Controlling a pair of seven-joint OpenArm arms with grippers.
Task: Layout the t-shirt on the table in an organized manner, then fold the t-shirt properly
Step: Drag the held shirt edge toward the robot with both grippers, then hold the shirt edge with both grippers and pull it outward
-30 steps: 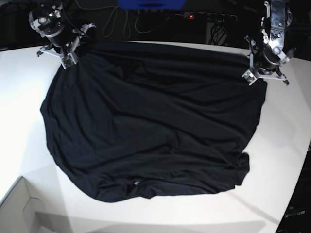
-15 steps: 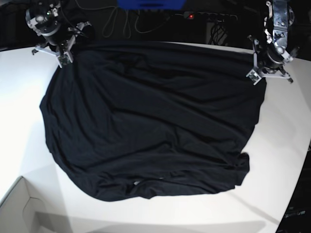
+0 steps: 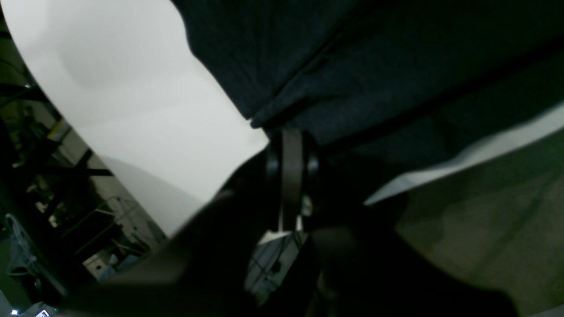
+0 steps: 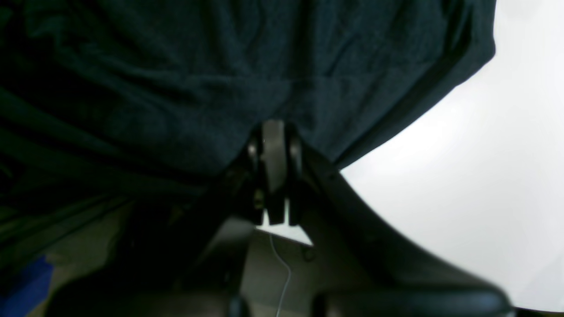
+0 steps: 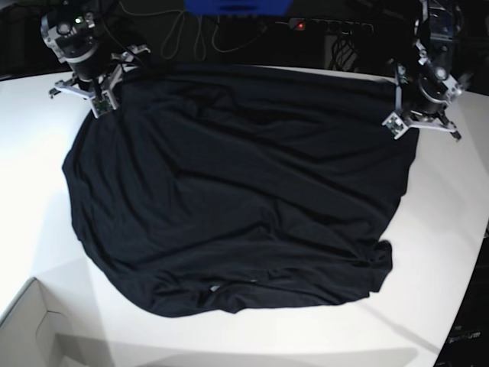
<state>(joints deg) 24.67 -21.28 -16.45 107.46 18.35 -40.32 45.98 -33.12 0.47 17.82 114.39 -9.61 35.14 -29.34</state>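
- Lying spread across most of the table [image 5: 30, 191], the t-shirt [image 5: 237, 191] is a broad black sheet with soft wrinkles running through it — its near edge bunches into a rolled, uneven hem toward the table's front.
- At the t-shirt's far corner on the base view's right, the left gripper [image 5: 416, 107] has its jaws closed above the fabric edge; the left wrist view shows the cloth [image 3: 352, 66] lying beneath the closed fingers [image 3: 291, 176], with white tabletop [image 3: 132, 110] beside it.
- At the t-shirt's other far corner, the right gripper [image 5: 103, 92] is likewise closed above the cloth; in the right wrist view the fabric [image 4: 198, 79] lies beneath the closed fingers [image 4: 273, 167], the bare table [image 4: 462, 176] off to one side.
- The garment's far edge runs fairly straight between the two grippers, close to the table's back edge.
- Beyond the t-shirt's near corner on the base view's left, a pale cardboard box [image 5: 30, 329] sits at the table's front edge — well apart from the cloth.
- Behind the t-shirt, past the table, something blue [image 5: 237, 6] and dark cables [image 5: 191, 34] lie in shadow.
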